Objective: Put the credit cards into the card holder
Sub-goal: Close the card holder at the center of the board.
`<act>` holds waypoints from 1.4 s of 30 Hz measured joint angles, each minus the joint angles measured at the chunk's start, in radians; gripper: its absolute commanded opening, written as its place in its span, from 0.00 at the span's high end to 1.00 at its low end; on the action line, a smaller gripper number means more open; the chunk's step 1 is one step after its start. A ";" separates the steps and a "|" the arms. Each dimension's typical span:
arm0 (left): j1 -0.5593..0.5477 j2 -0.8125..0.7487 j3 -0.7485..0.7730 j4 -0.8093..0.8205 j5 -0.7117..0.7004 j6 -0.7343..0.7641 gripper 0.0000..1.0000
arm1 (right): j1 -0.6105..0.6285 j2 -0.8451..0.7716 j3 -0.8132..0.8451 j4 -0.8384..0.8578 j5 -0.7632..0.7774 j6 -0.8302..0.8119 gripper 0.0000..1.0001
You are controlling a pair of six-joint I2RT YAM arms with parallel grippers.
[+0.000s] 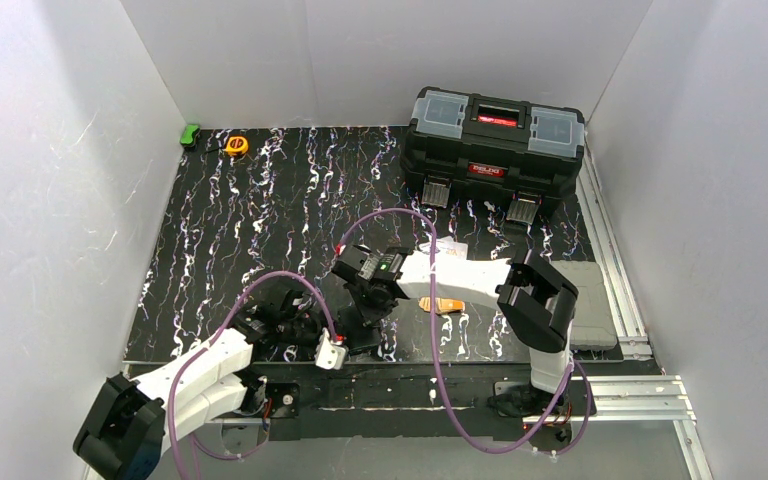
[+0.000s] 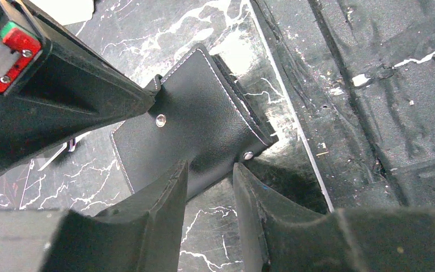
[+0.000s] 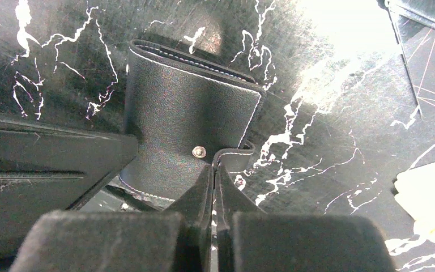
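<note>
The black card holder (image 2: 201,122) lies folded near the mat's front edge, its stitched face and snap stud showing. My left gripper (image 2: 210,167) has its fingers closed on the holder's near corner. My right gripper (image 3: 213,164) is shut on the holder's clasp tab (image 3: 235,154), and its fingers (image 2: 141,93) show at the tab from the left wrist. In the top view both grippers meet over the holder (image 1: 365,338). An orange credit card (image 1: 447,305) lies under the right forearm, and a white card (image 1: 450,248) behind it.
A large black toolbox (image 1: 495,145) stands at the back right. A yellow tape measure (image 1: 236,145) and a green object (image 1: 191,134) sit at the back left. A grey pad (image 1: 585,300) lies right of the mat. The mat's front edge (image 2: 294,124) runs beside the holder.
</note>
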 measured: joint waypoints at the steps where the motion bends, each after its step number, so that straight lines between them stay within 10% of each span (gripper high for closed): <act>1: 0.000 -0.001 0.000 0.000 0.000 0.000 0.66 | 0.000 0.000 0.000 0.000 0.002 0.001 0.99; 25: -0.001 -0.003 -0.132 0.134 0.012 0.684 0.61 | -0.037 0.014 0.022 -0.002 -0.055 0.000 0.99; 42: -0.001 0.050 -0.048 -0.040 -0.002 0.768 0.69 | -0.048 0.039 0.028 0.016 -0.105 -0.008 0.99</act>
